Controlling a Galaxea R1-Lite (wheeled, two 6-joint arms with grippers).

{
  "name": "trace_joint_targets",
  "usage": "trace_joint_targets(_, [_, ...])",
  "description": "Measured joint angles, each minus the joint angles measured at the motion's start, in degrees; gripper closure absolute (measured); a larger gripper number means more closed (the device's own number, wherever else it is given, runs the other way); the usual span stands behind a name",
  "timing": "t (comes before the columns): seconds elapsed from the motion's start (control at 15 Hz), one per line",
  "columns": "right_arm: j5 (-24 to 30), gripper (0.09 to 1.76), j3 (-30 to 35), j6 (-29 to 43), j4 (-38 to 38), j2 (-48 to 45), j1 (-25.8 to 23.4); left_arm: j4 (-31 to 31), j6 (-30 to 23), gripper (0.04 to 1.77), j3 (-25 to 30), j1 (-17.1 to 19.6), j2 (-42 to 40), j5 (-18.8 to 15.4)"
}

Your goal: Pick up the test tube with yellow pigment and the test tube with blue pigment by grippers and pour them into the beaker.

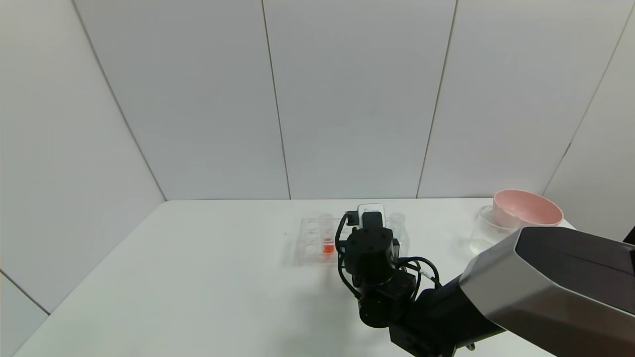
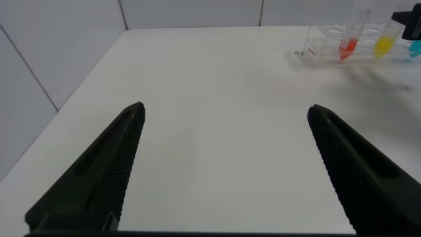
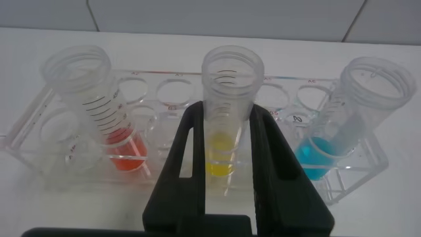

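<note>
A plain white bench with a smooth matte top fills the scene, boxed in by pale grey wall panels with thin seams running down them. Toward the far edge sits a clear many-holed tube rack, glossy plastic with round wells. Three slim ribbed-mouth tubes stand in it: a red-bottomed tube leaning a little, the test tube with yellow pigment in the middle, and the test tube with blue pigment at the other end, tilted outward. The right gripper is right at the rack, its black matte fingers flanking the yellow tube on both sides; I cannot tell whether they are pressing the glass or just bracketing it. From the head view its chunky round joints and looped cables cover the middle of the rack. Over at the far right corner of the bench a clear beaker stands touching a smooth pink bowl. The left gripper hangs over bare bench toward the near left, ridged fingers spread wide, grasping nothing.
</note>
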Motion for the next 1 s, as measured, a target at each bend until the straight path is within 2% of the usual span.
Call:
trace_joint_targets(0.53, [-0.23, 1.37, 0.24, -7.2, 0.38, -9.48, 1.01, 0.02, 0.0, 0.05, 0.0, 0.0, 0.0, 0.0])
trace_joint_targets(1.0, [-0.22, 1.37, 1.4, -7.62, 0.32, -12.91, 2.62, 0.0, 0.0, 0.05, 0.0, 0.0, 0.0, 0.0])
